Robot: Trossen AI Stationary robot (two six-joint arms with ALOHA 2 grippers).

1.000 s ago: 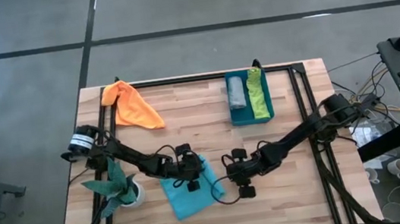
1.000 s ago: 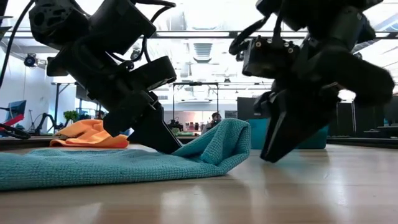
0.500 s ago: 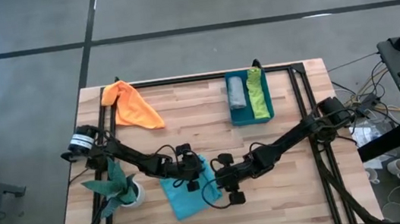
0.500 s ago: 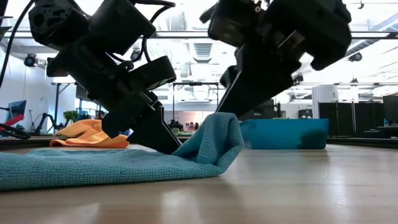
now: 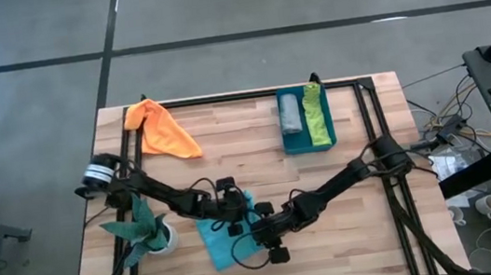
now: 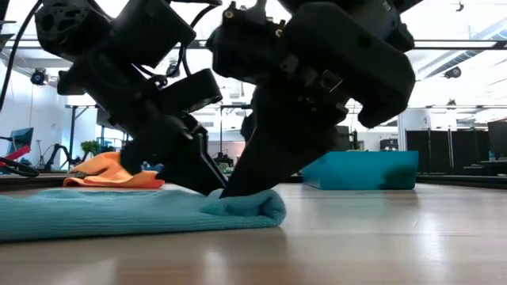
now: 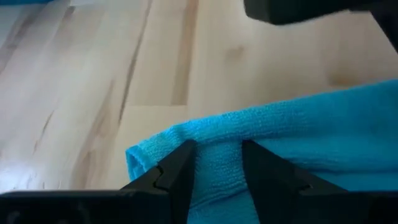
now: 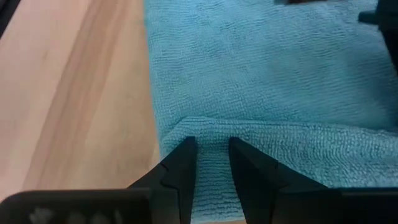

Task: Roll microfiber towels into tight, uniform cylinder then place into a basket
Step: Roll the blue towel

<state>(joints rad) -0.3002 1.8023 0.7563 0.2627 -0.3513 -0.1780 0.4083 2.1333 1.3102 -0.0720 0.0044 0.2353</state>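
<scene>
- Right gripper (image 5: 259, 234) swung inward over the bench (image 5: 255, 136), jaws clenched on the turquoise towel's (image 5: 226, 243) edge, folding it flat.
- Left gripper (image 5: 234, 221) jaws pinching the same towel.
- First roll turn started; basket (image 5: 307, 144) far off.

Towel (image 5: 221, 244) front-centre betw. arms, basket (image 5: 308, 143) behind, plant (image 5: 145, 232) left.

Bare surface (image 5: 259, 169) lies open between the turquoise towel (image 5: 226, 243) and the basket (image 5: 308, 146); both arms crowd the towel
</scene>
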